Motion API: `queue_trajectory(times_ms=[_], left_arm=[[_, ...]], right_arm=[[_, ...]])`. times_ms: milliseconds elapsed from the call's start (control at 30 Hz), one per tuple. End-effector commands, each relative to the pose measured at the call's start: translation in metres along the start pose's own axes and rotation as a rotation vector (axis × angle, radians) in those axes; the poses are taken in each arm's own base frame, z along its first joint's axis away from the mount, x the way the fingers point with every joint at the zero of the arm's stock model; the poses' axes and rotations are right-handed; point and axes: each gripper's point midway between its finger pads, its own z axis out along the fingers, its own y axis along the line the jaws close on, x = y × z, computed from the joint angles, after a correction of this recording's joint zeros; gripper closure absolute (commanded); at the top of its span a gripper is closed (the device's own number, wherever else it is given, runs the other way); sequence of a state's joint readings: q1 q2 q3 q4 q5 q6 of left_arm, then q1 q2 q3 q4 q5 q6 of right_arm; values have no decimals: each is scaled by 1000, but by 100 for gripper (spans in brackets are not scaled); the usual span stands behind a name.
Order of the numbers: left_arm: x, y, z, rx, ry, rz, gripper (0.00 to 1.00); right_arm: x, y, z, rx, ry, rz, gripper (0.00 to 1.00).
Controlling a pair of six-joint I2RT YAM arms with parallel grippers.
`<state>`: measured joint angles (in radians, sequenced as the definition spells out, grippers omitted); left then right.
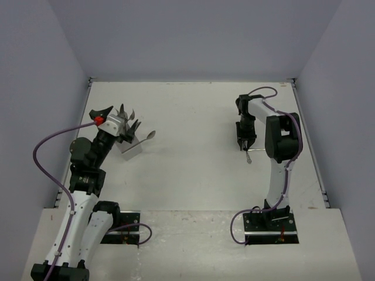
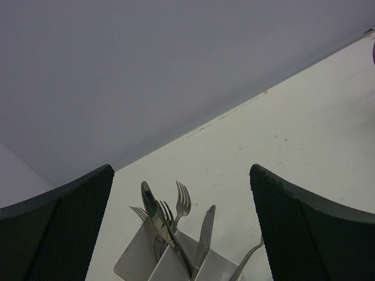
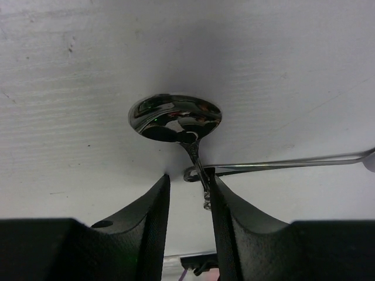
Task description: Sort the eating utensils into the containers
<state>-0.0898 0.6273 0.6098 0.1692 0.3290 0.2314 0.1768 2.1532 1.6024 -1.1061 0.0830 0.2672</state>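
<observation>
Currently your right gripper (image 3: 188, 186) stands narrowly apart astride the neck of the spoon (image 3: 174, 120) lying on the table (image 3: 88, 58), not yet clamped. Centre it before closing, and keep clear of the crossing utensil (image 3: 281, 164). Your left gripper (image 2: 181, 171) hangs wide apart above the holder (image 2: 132, 260).

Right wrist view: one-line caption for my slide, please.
Right gripper straddling the neck of a spoon on the white table, jaws not yet shut, a second utensil lying across its handle.

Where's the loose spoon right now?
Right wrist view: the spoon lies on the table, right side, its handle between the fingers of the right gripper, next to another utensil's handle.
</observation>
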Motion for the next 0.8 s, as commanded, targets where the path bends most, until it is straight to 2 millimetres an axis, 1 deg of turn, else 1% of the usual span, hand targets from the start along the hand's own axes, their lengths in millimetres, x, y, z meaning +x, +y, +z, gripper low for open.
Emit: queue_trajectory(times_ms=[0, 67, 133, 167, 267, 300, 333, 367, 433, 467, 500, 533, 567, 600, 633, 667, 700, 733, 767], left_arm=[[0, 4, -4, -18, -2, 27, 0], [-1, 5, -5, -25, -5, 30, 0], [-4, 6, -6, -31, -6, 37, 0], [-6, 7, -7, -34, -11, 39, 0], [-11, 6, -9, -27, -25, 43, 0], [-10, 5, -9, -25, -24, 42, 0], [-12, 3, -11, -18, -32, 46, 0], [-13, 3, -11, -18, -37, 48, 0], [-15, 2, -12, -14, -46, 49, 0], [-16, 2, -12, -13, -50, 46, 0], [-16, 2, -12, -12, -52, 45, 0], [-16, 1, -12, -8, -53, 43, 0], [-16, 1, -11, -6, -54, 40, 0], [-18, 1, -10, -8, -67, 27, 0], [-17, -1, -7, 1, -66, 11, 0], [-18, -2, -5, 9, -69, -7, 0], [-22, -5, -1, 26, -86, -49, 0], [-23, -12, 5, 77, -87, -80, 0], [-30, -16, 9, 100, -108, -147, 0]], right_arm=[[1, 19, -14, -108, -35, -30, 65], [5, 50, -12, -224, -28, -69, 66], [0, 54, -14, -192, -61, -92, 69], [0, 59, -14, -180, -71, -111, 72], [-5, 68, -17, -174, -99, -103, 78], [-6, 69, -17, -157, -110, -85, 82], [-6, 70, -16, -139, -120, -78, 83], [-3, 75, -17, -123, -129, -83, 85], [-5, 72, -15, -40, -154, -23, 93], [-2, 78, -14, -18, -164, -25, 95], [-2, 80, -14, -2, -176, 10, 100], [1, 85, -14, 12, -192, 0, 100], [-3, 92, -15, -8, -229, -4, 100], [-1, 94, -21, -21, -265, -24, 100], [-1, 105, -28, -45, -313, -63, 100], [-14, 115, -38, -86, -403, -79, 100], [-11, 115, -56, -113, -471, -111, 100], [-13, 121, -69, -161, -518, -130, 100], [-22, 133, -85, -223, -610, -140, 100]])
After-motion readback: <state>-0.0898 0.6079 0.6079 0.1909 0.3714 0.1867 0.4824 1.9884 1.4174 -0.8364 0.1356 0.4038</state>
